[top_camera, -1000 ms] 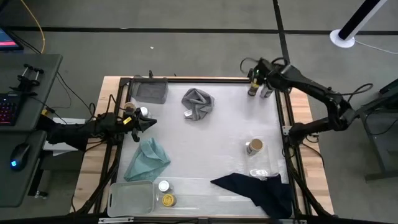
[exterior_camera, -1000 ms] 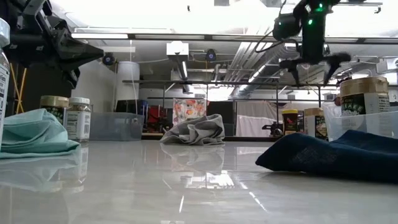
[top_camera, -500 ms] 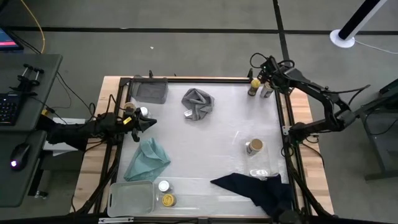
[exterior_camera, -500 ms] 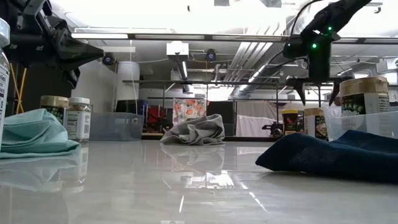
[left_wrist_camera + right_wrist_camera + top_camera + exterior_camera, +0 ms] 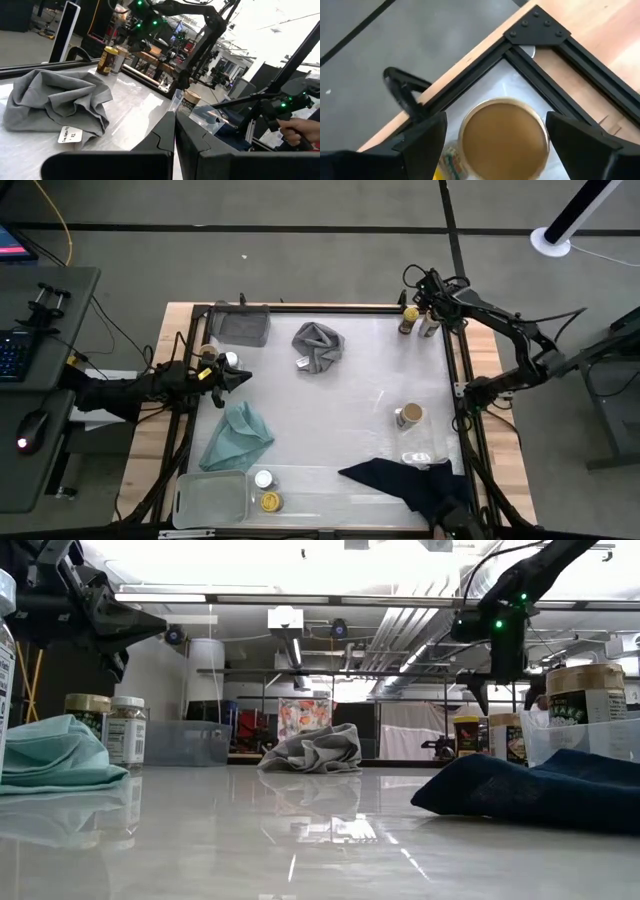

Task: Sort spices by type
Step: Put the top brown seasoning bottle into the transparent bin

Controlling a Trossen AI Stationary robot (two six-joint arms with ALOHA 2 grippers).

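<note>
Two spice jars stand in the table's far right corner: one with a tan-brown top (image 5: 502,135) (image 5: 429,324) and one with a yellow cap (image 5: 406,319). My right gripper (image 5: 428,304) hangs open above the tan-topped jar. In the right wrist view its fingers (image 5: 422,140) flank the jar's top without touching it. My left gripper (image 5: 238,378) is shut and level at the left edge, beside two jars (image 5: 220,358). Another tan-topped jar (image 5: 409,416) stands at the right. A white-capped jar (image 5: 263,479) and a yellow-capped jar (image 5: 270,501) stand near the front edge.
A grey cloth (image 5: 318,345) lies at the far middle, a teal cloth (image 5: 235,435) at the left and a navy cloth (image 5: 410,485) at the near right. A grey tray (image 5: 243,326) sits far left, a clear tray (image 5: 212,498) near left. The black frame corner (image 5: 535,27) lies just beyond the jar.
My right gripper has come down and gone a little toward the table's right edge, settling over the two jars in the far right corner. It has rolled about its own axis on the way and stayed open.
</note>
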